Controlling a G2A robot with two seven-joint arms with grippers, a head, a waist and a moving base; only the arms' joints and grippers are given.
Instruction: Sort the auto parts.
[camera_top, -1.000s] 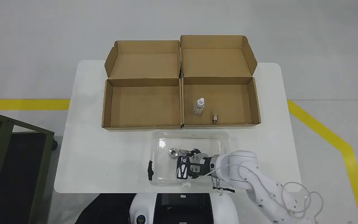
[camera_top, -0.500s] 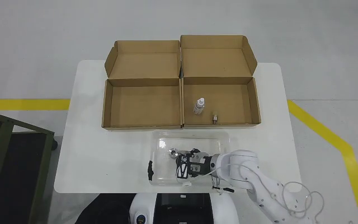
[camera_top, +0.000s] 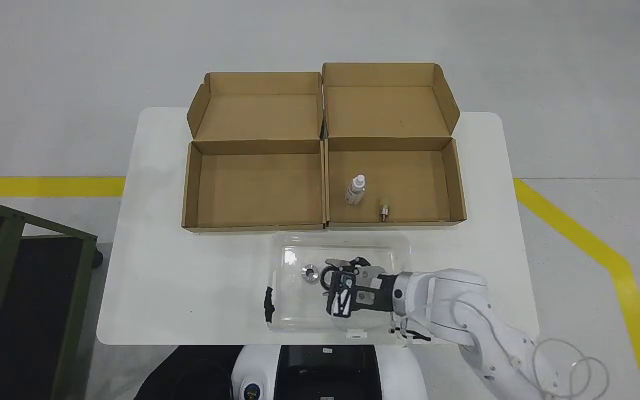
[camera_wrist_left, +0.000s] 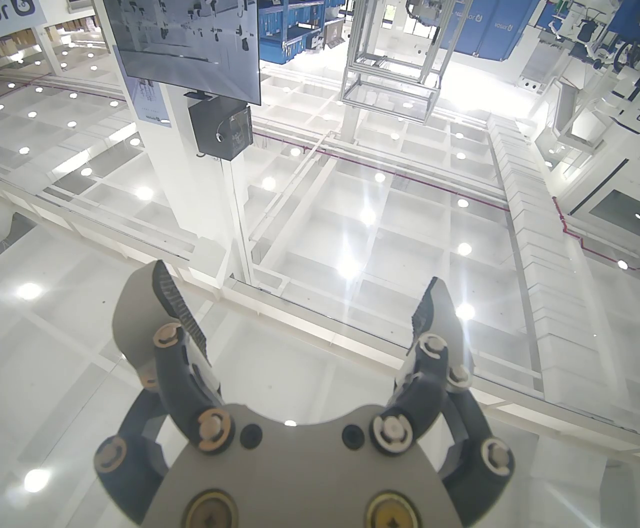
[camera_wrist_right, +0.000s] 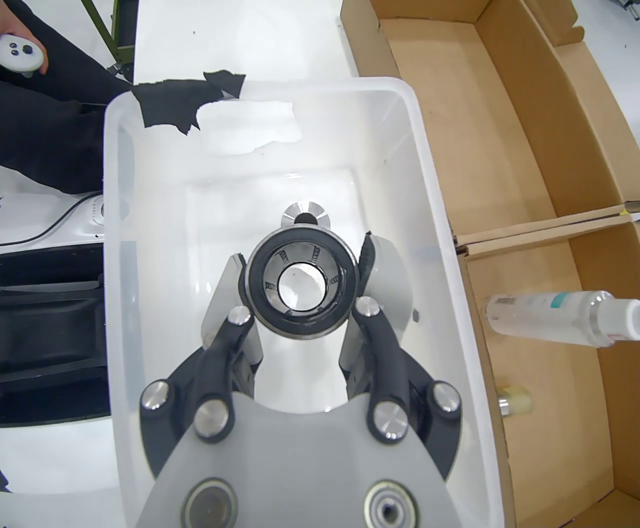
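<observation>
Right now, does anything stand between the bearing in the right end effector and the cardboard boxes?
The wall of the clear bin beside the bearing, then the cardboard boxes' front walls. Nothing else visible.

- Black-ringed, silver-cored bearing (camera_wrist_right: 302, 325).
- Clear plastic bin (camera_wrist_right: 425, 175) patched with torn black tape (camera_wrist_right: 175, 102).
- Plain brown cardboard boxes (camera_top: 255, 190).
- White table (camera_top: 160, 270); white bottle (camera_wrist_right: 540, 315); yellow floor stripe (camera_top: 60, 186).

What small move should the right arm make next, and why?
Probably lift straight up. The right gripper is shut on the bearing over the clear bin, a metal part lying just beyond; rise above the rim before carrying toward the boxes.
</observation>
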